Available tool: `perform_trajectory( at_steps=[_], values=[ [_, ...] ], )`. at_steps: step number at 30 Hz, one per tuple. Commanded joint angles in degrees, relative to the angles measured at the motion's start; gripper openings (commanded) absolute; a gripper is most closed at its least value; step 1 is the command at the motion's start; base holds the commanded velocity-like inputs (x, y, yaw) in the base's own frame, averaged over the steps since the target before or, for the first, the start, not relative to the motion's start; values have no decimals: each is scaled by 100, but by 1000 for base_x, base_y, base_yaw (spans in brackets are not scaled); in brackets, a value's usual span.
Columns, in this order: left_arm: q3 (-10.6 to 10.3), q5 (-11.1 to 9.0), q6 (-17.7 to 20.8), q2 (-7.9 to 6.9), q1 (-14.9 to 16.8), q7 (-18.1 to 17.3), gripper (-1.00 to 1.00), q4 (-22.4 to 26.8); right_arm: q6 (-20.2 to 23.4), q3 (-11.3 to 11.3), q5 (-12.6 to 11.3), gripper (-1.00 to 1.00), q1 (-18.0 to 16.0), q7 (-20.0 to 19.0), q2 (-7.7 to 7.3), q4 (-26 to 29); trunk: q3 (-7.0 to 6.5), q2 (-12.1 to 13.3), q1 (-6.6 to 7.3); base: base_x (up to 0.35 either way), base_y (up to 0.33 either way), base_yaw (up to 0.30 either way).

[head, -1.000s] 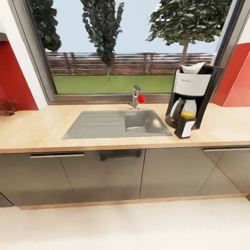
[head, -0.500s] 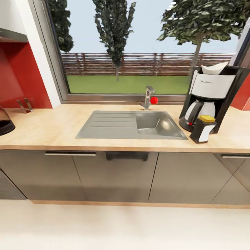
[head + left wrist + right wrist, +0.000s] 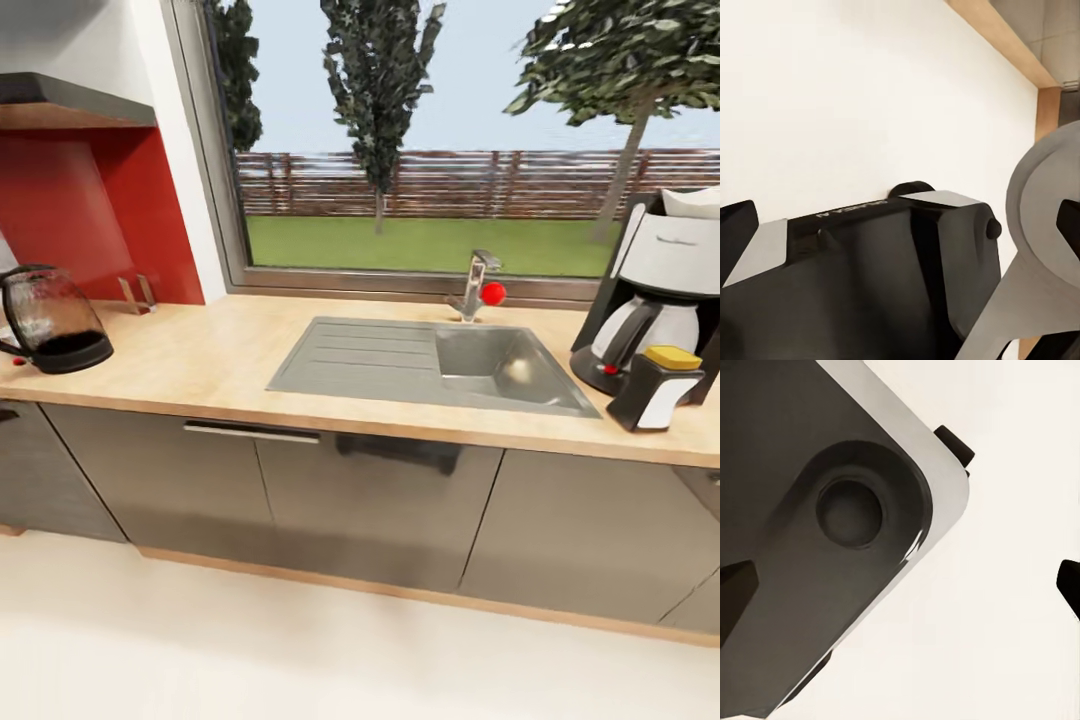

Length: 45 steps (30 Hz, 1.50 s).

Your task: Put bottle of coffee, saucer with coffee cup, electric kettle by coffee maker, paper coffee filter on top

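Fingers: dark tips show at the edges of both wrist views, the left gripper (image 3: 900, 225) and right gripper (image 3: 900, 577) each spread wide apart with nothing between them.
Left wrist: looks down on the robot's dark base (image 3: 862, 285) over pale floor (image 3: 855, 90).
Right wrist: another grey part of the base (image 3: 817, 510) over the same pale floor.
Floor, head view: a cream strip at 6 o'clock.
Cabinets (image 3: 380, 500): grey doors under the wooden countertop (image 3: 190, 370).
Bottle of coffee (image 3: 657, 388): yellow-capped, at 3 o'clock, just in front of the coffee maker (image 3: 655, 290).
Paper coffee filter (image 3: 692, 203): white, sitting in the coffee maker's top.
Electric kettle (image 3: 52, 320): glass, at 9 o'clock, well apart from the coffee maker.
Sink (image 3: 430, 365): between them, tap (image 3: 473, 286) behind it.
Window (image 3: 450, 150): at 12 o'clock, lawn and fence beyond.
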<state>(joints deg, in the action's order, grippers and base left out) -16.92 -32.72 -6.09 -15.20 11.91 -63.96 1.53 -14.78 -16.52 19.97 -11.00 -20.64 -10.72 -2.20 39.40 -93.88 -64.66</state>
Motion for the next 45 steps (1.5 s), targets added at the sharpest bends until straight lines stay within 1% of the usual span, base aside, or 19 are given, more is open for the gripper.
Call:
perform_trajectory(
  at_steps=[1,4,6,8,17,27,39,45],
  values=[
    [-49,-30,-59,-1,4,-4,100,-4,-43,-27,-1,100,-8,-1,0,-18,5,-3,0,0,0,269],
    [-34,-32,-58,-1,4,-3,100,1,-43,-27,-2,100,-8,-1,3,-18,5,-3,0,0,0,269],
    [38,-31,-56,2,4,-1,100,4,-43,-27,-2,100,-8,-5,6,-18,5,-3,0,0,0,269],
    [67,-32,-54,1,4,-1,100,6,-43,-27,-2,100,-8,-5,4,-18,5,-3,0,0,0,269],
    [151,-31,-51,-1,4,-2,100,13,-41,-20,5,100,-8,-9,2,-18,5,-3,0,2,1,267],
    [170,-26,-51,-1,4,-8,100,10,-39,-22,-2,100,-8,-10,3,-18,5,-3,0,183,114,105],
    [171,-24,-49,-1,4,-4,100,6,-43,-20,-2,100,-8,-4,9,-18,5,-3,0,44,32,244],
    [171,-24,-48,-1,4,-10,100,7,-43,-18,-2,100,-8,-8,9,-18,5,-3,0,201,151,84]
  ],
)
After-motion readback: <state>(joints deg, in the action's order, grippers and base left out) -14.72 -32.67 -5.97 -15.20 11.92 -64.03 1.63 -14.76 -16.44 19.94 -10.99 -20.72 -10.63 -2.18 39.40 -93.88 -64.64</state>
